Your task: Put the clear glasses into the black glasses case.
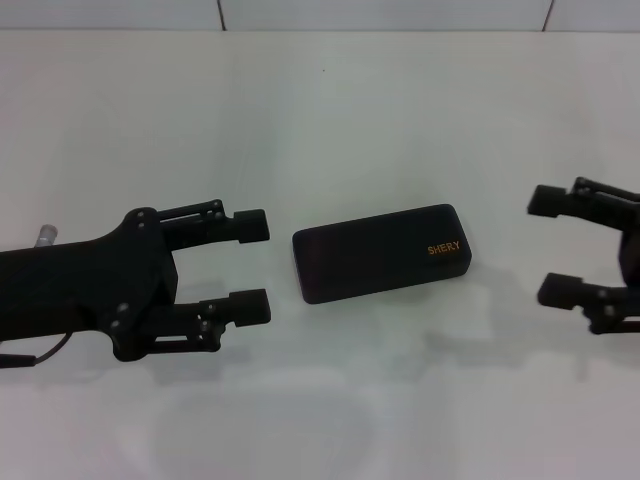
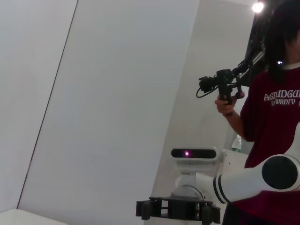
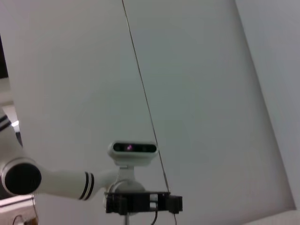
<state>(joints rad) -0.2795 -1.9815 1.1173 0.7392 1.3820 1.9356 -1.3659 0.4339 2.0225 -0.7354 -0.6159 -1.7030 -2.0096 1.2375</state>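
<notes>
The black glasses case (image 1: 382, 252) lies shut on the white table (image 1: 330, 110) in the head view, slightly slanted, with orange lettering near its right end. The clear glasses are out of view. My left gripper (image 1: 258, 266) hovers just left of the case, open, nothing between its fingers. My right gripper (image 1: 548, 245) is open too, a short way off to the case's right and apart from it. The left wrist view shows the right gripper (image 2: 178, 208) from afar, and the right wrist view shows the left gripper (image 3: 140, 204) in the same way.
A white wall (image 1: 380, 12) rises behind the table's far edge. In the left wrist view a person in a dark red shirt (image 2: 274, 117) stands behind the robot, holding up a camera rig (image 2: 220, 84).
</notes>
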